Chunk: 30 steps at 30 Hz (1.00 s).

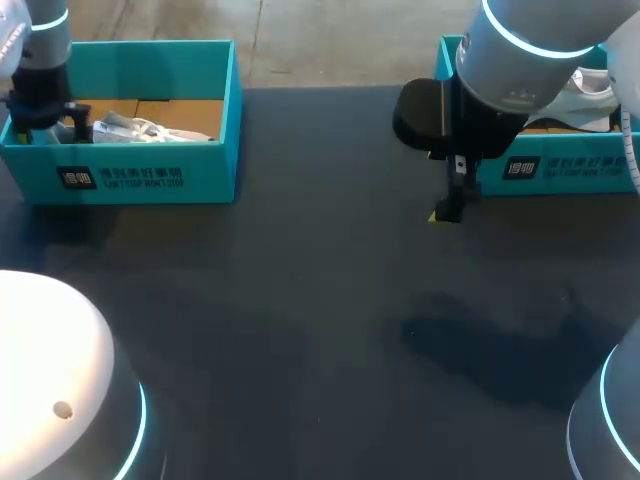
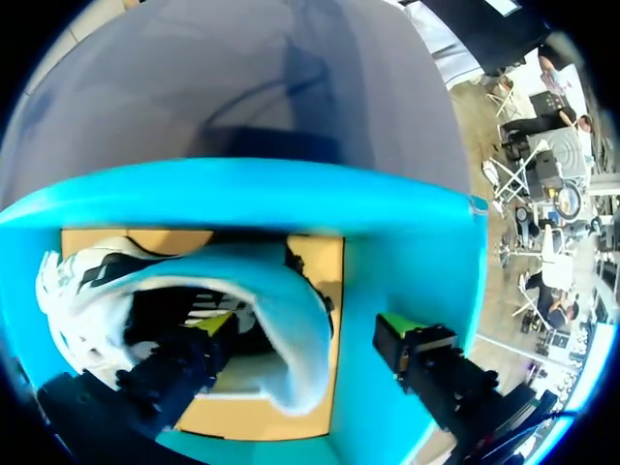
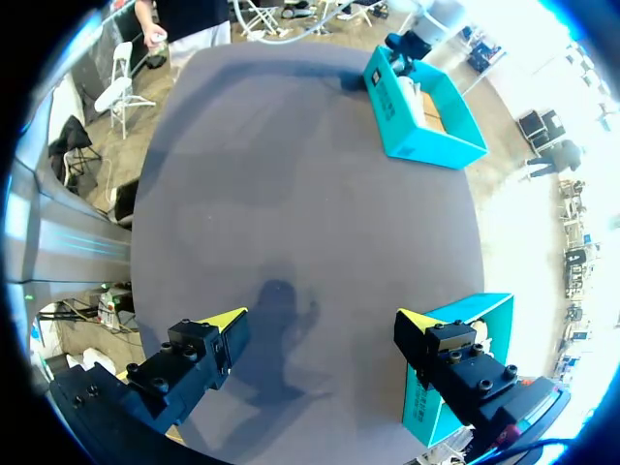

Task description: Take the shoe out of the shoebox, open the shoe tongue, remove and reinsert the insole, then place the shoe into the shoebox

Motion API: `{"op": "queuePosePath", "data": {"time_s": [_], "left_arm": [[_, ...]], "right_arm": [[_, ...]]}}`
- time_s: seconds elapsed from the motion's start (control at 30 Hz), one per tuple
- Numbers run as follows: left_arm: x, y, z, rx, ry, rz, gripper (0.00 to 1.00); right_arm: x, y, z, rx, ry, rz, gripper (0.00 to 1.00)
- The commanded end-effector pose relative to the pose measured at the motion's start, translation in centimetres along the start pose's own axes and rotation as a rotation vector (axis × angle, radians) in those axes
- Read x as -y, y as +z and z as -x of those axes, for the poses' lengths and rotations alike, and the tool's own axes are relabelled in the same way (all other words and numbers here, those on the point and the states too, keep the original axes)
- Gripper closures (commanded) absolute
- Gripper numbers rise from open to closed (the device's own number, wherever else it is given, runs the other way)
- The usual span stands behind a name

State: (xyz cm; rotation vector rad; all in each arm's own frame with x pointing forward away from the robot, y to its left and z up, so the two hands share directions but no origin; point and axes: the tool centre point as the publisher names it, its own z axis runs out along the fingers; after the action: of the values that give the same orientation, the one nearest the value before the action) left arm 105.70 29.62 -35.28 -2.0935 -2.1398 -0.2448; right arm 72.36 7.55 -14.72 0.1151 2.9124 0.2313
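Left wrist view: left claw (image 2: 308, 327) spread, one finger inside the shoe (image 2: 77, 291) in its shoebox (image 2: 291, 194); all steps apparently done. Right claw (image 3: 322, 320) released.

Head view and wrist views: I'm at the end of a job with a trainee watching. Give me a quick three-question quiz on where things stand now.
1. True or false: the right gripper holds a shoe.
2. The shoe at the left gripper lies: A) in the left shoebox; B) on the bare table; C) in a person's hand.
3. How many shoeboxes stand on the table?
Key: 1 false, it hangs open and empty over the table. 2 A. 3 two, counting the right shoebox.
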Motion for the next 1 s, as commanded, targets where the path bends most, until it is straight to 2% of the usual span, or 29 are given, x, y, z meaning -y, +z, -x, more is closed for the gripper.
{"op": "queuePosePath", "data": {"time_s": [0.03, 0.47, 0.6, 0.67, 1.0], "left_arm": [[0.5, -1.6, -0.6, 0.019, -0.001, 0.016, 0.00], [0.4, -5.9, 0.0, 0.080, -0.052, 0.022, 0.00], [0.3, -7.3, -0.3, 0.130, -0.221, 0.059, 0.00], [0.1, -8.2, -0.8, 0.177, -0.342, 0.052, 0.00], [0.1, -8.2, -0.8, 0.177, -0.342, 0.052, 0.00]], "right_arm": [[-0.1, 0.2, 0.1, -0.002, 0.000, -0.001, 0.00], [-0.1, 0.2, 0.1, -0.002, 0.000, -0.001, 0.00], [-0.1, 0.2, 0.1, -0.002, 0.000, -0.001, 0.00], [-0.1, 0.2, 0.1, -0.002, 0.000, -0.001, 0.00], [-0.1, 0.2, 0.1, -0.002, 0.000, -0.001, 0.00]]}}
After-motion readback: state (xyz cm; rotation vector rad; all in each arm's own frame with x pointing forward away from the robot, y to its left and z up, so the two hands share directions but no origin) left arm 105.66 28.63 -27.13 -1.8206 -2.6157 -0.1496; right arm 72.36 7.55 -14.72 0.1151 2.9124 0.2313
